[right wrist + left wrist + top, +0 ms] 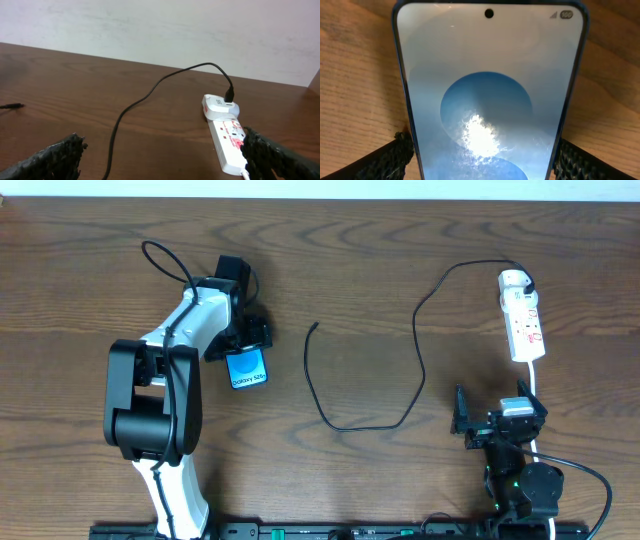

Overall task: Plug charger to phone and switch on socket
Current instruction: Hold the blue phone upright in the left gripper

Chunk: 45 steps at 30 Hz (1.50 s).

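Left gripper (482,152) jaws are closing on the slim, likely slippery phone (487,60) by its long edges; far from the phone, right gripper (160,155) jaws gape.

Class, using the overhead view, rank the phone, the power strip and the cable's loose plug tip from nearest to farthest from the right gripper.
1. The power strip, just beyond the right gripper.
2. The plug tip, near the centre.
3. The phone, far left.
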Available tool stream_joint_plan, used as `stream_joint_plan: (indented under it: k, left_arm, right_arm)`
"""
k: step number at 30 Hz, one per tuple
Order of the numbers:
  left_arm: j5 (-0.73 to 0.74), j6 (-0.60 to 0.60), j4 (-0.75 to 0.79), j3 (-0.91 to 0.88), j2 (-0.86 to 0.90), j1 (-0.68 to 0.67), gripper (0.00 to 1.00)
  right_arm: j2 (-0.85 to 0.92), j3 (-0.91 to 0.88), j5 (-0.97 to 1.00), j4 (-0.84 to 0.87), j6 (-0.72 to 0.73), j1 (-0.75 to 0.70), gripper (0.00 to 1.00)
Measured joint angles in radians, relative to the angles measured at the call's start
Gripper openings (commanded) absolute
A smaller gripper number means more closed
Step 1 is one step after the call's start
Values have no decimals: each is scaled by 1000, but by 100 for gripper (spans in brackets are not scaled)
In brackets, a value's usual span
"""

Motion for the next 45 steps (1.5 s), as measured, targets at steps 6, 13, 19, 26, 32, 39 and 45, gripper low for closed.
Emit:
stream_joint_plan:
  k: [6, 13, 19, 26, 32, 39, 45]
  left_arm:
    - [-6, 16, 21, 0, 0, 0, 82]
    - [-8, 18, 24, 0, 0, 0, 74]
    - [-8, 18, 20, 0, 0, -1, 72]
    - [-5, 16, -58, 27, 10, -1, 71]
    - [-6, 17, -151, 60, 19, -1, 71]
    - [-5, 12, -190, 76, -6, -1, 71]
    - [-2, -16, -222, 77, -81, -1, 71]
  right_arm:
    - [0, 0, 0, 0, 0, 0, 99]
    - [0, 0, 0, 0, 0, 0, 99]
    - [0, 0, 0, 0, 0, 0, 99]
    - [0, 0, 0, 0, 0, 0, 99]
    - [0, 0, 0, 0, 0, 0, 99]
    - [0, 0, 0, 0, 0, 0, 99]
    - [0, 0, 0, 0, 0, 0, 99]
